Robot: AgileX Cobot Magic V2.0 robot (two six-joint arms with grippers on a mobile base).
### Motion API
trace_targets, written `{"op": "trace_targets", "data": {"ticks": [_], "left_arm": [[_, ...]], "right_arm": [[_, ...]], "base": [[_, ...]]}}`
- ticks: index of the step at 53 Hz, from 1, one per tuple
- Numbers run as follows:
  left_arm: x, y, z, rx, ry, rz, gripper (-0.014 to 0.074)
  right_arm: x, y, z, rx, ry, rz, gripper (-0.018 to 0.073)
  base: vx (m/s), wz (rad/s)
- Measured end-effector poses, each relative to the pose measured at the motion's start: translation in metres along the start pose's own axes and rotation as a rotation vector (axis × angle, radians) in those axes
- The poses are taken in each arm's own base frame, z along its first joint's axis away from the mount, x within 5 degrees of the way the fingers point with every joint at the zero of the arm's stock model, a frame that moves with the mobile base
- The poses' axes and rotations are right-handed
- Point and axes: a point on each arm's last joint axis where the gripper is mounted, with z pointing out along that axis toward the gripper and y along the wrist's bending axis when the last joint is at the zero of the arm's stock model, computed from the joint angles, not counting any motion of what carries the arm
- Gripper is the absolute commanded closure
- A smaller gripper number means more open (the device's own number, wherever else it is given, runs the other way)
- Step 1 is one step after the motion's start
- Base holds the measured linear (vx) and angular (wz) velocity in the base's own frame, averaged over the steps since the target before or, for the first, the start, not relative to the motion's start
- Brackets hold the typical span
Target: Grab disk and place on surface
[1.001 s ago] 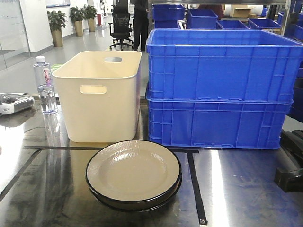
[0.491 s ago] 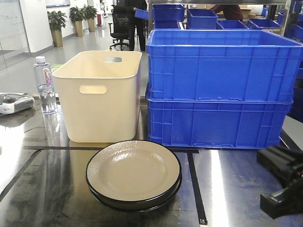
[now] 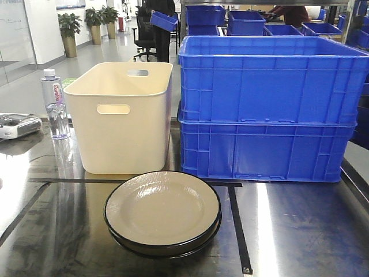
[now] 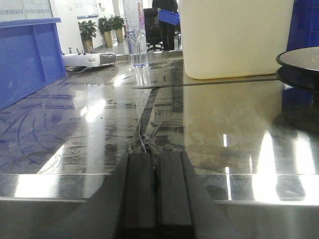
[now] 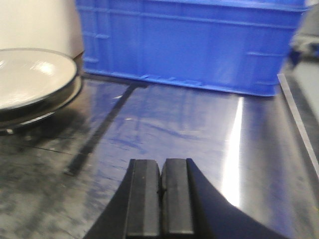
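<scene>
The disk (image 3: 162, 211) is a beige plate with a black rim, lying on top of a second one like it, near the front middle of the glossy dark surface (image 3: 294, 231). Neither gripper shows in the front view. In the left wrist view my left gripper (image 4: 157, 154) is shut and empty, low over the surface (image 4: 209, 119), with the disk (image 4: 301, 59) far to its right. In the right wrist view my right gripper (image 5: 162, 162) is shut and empty above the surface (image 5: 189, 124), with the disk (image 5: 30, 79) ahead to its left.
A cream bin (image 3: 124, 115) stands behind the disk, with two stacked blue crates (image 3: 265, 109) to its right. A water bottle (image 3: 53, 104) and a grey device (image 3: 17, 124) sit at the far left. Another blue crate (image 4: 25, 55) stands left of the left gripper.
The black right arm, seen at the right edge of the front view earlier, has dropped out of that view. The plates have not moved.
</scene>
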Motion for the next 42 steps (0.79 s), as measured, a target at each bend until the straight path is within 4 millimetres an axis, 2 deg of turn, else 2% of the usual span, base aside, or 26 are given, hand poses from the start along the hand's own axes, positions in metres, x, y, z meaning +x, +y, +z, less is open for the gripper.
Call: {"op": "trace_targets", "data": {"ticks": [10, 15, 24, 42], "left_arm": [[0.0, 0.0, 0.0, 0.0, 0.0, 0.0, 0.0598], [0.0, 0.0, 0.0, 0.0, 0.001, 0.0, 0.0598], [0.0, 0.0, 0.0, 0.0, 0.001, 0.0, 0.0598], [0.0, 0.0, 0.0, 0.0, 0.001, 0.0, 0.0598]], "right_arm": [[0.054, -0.002, -0.032, 0.033, -0.143, -0.008, 0.0571], [0.072, -0.002, -0.039, 0.034, -0.204, -0.01, 0.0571], [0.074, -0.001, -0.044, 0.031, -0.276, -0.011, 0.0571], [0.078, -0.002, -0.043, 0.038, -0.237, -0.009, 0.0571]], "base": [[0.0, 0.0], [0.0, 0.0], [0.0, 0.0], [0.0, 0.0]]}}
